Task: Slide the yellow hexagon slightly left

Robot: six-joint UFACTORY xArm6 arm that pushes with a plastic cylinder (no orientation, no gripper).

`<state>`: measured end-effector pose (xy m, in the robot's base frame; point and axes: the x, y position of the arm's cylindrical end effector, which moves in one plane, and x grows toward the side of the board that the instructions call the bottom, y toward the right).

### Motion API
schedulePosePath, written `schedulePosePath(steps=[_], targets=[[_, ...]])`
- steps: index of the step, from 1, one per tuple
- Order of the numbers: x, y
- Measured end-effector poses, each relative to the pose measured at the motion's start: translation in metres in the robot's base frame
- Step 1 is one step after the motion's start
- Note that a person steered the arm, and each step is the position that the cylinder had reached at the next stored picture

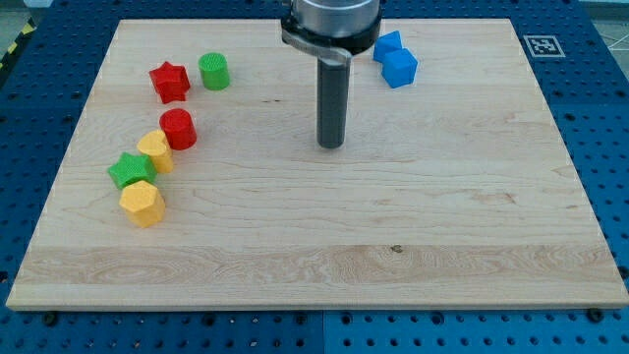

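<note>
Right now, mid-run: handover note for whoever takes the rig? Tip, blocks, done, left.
My tip rests on the wooden board near its centre, touching no block.
The yellow hexagon block lies at the view's lower left, far left of my tip, just below the green star block.
A second yellow block and the red cylinder sit above them.
Done: nothing that shows; no contact yet.
Left: bring my tip to the hexagon's right side, then nudge it slightly left.

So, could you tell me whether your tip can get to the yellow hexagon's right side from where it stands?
Probably yes: my tip stands well to the view's right of the yellow hexagon, with only bare board between them.
</note>
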<state>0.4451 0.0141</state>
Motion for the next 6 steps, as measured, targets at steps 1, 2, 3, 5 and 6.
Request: schedulePosePath(steps=[1,2,3,5,6], targets=[[0.051,-0.007],[0.078,-0.033],[0.087,-0.089],[0.092,-0.240],[0.102,-0.302]])
